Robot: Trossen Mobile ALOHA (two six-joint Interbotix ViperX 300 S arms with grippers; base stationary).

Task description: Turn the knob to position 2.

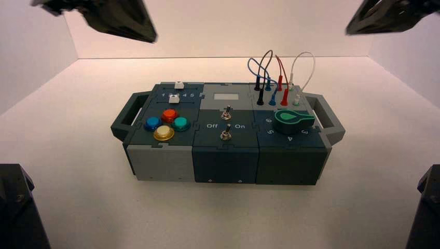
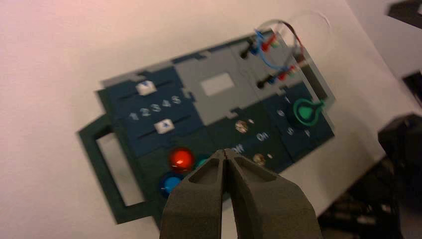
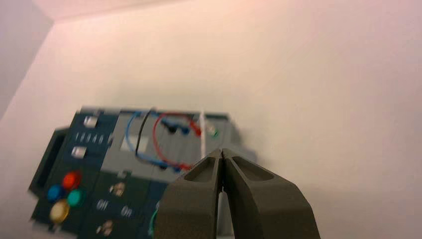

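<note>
Pale tabletop spreads around the box, with light walls behind. The right gripper is the farther one, raised above the box's right side, its fingertips together and nothing held between them. From that claw the green knob lies lower, inward to the left and back toward the robot, on the box's front right panel. Its long axis runs roughly across the box, narrow end toward the right handle; I cannot tell which numeral it marks. To get a grip, the right claw would likely need to part, come down over the knob and straddle that axis before twisting. The left gripper moves above the left side, closed and empty. Counted up: one knob, two toggle switches, two white sliders, four round push buttons and four wires on eight plugs.
</note>
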